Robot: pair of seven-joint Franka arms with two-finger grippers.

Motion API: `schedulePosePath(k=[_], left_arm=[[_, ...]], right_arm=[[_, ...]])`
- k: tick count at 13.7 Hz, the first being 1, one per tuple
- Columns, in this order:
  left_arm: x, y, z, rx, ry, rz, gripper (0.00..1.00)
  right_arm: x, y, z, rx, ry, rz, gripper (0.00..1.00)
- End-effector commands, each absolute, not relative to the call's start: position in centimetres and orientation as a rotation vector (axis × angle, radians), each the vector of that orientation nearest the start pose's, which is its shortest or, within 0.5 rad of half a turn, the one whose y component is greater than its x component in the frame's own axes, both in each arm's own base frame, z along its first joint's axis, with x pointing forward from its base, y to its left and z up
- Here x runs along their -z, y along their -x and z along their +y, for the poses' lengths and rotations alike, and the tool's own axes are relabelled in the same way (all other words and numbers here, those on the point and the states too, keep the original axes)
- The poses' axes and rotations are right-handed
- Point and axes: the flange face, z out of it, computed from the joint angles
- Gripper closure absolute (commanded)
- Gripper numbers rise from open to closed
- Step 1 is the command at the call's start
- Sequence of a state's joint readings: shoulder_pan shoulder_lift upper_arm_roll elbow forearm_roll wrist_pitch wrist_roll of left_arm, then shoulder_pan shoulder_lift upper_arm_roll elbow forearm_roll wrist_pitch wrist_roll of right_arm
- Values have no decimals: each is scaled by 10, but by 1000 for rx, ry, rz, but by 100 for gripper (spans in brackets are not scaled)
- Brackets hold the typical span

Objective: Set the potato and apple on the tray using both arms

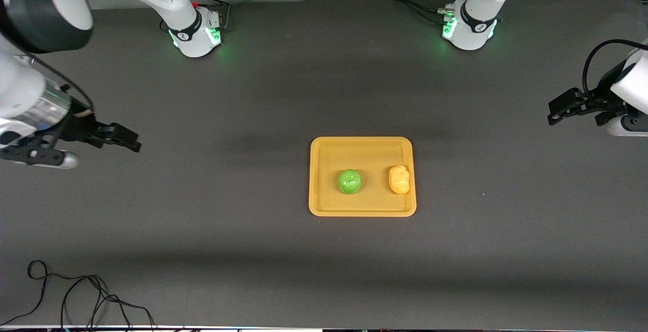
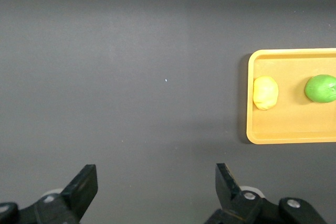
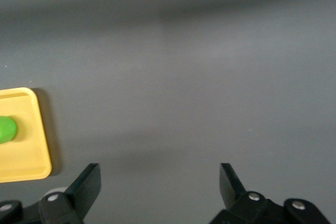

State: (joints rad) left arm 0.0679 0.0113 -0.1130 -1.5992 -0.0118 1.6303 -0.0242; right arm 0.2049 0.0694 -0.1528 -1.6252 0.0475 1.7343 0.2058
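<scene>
The orange-yellow tray [image 1: 324,205] lies on the dark table. The green apple [image 1: 350,181] rests near the tray's middle. The yellow potato [image 1: 399,179] lies on the tray toward the left arm's end. The left wrist view shows the tray [image 2: 294,129], potato [image 2: 265,92] and apple [image 2: 321,88]. The right wrist view shows the tray's corner [image 3: 26,161] and part of the apple [image 3: 7,129]. My left gripper [image 1: 554,112] is open and empty over bare table at the left arm's end. My right gripper [image 1: 132,141] is open and empty over bare table at the right arm's end.
A loose black cable [image 1: 76,296] lies at the table's near edge toward the right arm's end. The two arm bases [image 1: 197,33] [image 1: 468,28] stand at the table's edge farthest from the front camera.
</scene>
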Motion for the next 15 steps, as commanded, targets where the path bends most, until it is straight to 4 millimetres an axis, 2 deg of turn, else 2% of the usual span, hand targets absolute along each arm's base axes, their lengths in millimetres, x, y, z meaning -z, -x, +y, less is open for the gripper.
schedulePosePath(k=[1,3,5,7,10,11,15], left_arm=[[-612,-554,-24,39,3139,12,0],[-611,-555,-24,46,3142,5,0],[-611,-555,-24,43,3142,5,0],[-609,-555,-24,34,3142,5,0],[-608,-555,-24,34,3142,5,0],[-608,-555,-24,34,3142,5,0],[-606,-555,-24,29,3142,5,0]], right_arm=[[-600,-565,20,53,3145,223,0],[-616,-550,8,53,3142,262,0],[-619,-543,25,54,3148,265,0],[-603,-545,26,18,3150,347,0],[-591,-551,26,9,3134,330,0],[-584,-552,33,14,3135,313,0],[-583,-554,38,49,3133,291,0]])
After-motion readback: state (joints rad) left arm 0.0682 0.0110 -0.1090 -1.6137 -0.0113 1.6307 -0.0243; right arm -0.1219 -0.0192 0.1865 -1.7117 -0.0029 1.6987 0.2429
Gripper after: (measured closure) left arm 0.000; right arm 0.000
